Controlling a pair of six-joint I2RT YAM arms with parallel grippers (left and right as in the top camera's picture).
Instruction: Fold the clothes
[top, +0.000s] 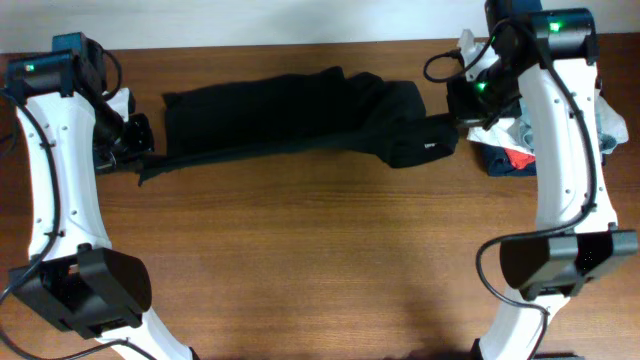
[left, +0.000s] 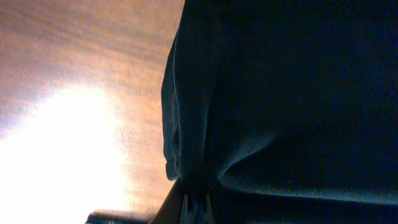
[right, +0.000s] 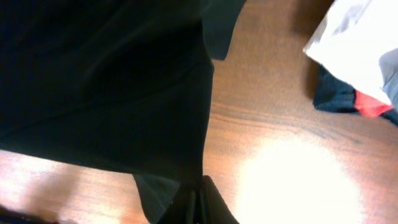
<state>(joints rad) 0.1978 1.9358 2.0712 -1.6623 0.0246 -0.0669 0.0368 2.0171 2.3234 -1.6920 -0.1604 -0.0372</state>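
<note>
Both sides are gripping. My left end effector (top: 138, 143) is pinching shut on one end of the black top (top: 300, 115), with the cloth bunching right at the fingertips in the left wrist view (left: 193, 208). My right end effector (top: 457, 118) is clamping closed on the other end, and the fabric is narrowing into the jaws in the right wrist view (right: 199, 202). The top is hanging as a long, rumpled band above the table (top: 320, 260), spanning between the two end effectors. A pile of white, navy and red garments (top: 510, 150) is sitting just outboard of my right end effector.
</note>
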